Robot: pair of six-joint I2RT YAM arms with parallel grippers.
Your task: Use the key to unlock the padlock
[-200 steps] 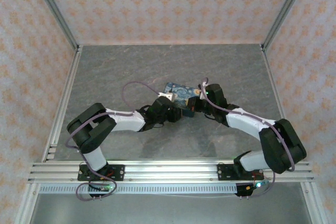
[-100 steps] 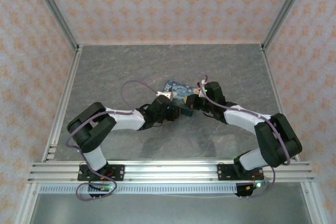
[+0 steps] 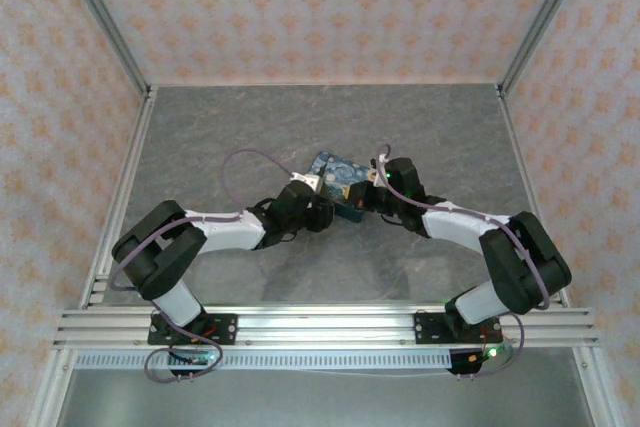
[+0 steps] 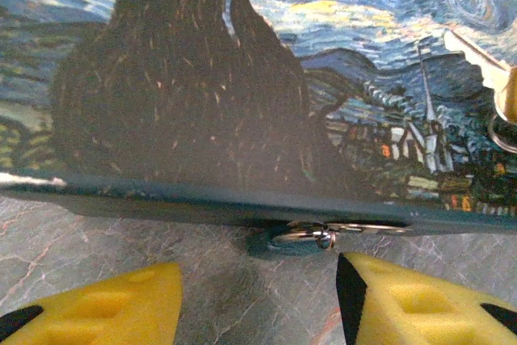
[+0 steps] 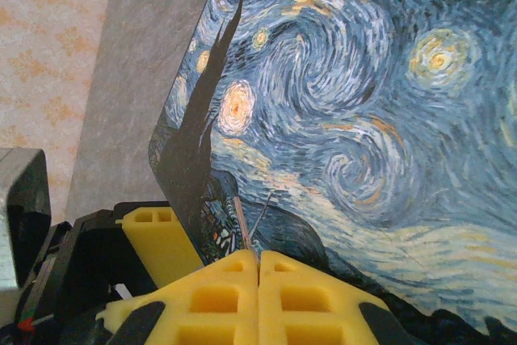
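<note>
The dark blue starry-night tin (image 3: 338, 179) lies mid-table between both arms. My right gripper (image 5: 258, 260) is shut on the key (image 5: 240, 217), whose thin silvery blade sticks out from the pressed fingertips just over the tin's lid (image 5: 339, 119). The key (image 4: 483, 66) also appears at the right edge of the left wrist view, above the lid. My left gripper (image 4: 258, 305) stands open in front of the tin's front edge (image 4: 202, 204), nothing between its fingers (image 4: 420, 296). A small silvery ring (image 4: 311, 236) pokes out under that edge; I cannot tell whether it belongs to the padlock, whose body is hidden.
Grey stone-patterned table (image 3: 250, 127) inside a metal frame with patterned walls. The right gripper (image 3: 368, 197) and the left gripper (image 3: 320, 211) sit close together at the tin's near side. An aluminium rail (image 3: 320, 325) runs along the near edge.
The left gripper's jaws have widened and its arm has drawn back slightly leftward. The right arm has shifted a little left towards the tin, still shut.
</note>
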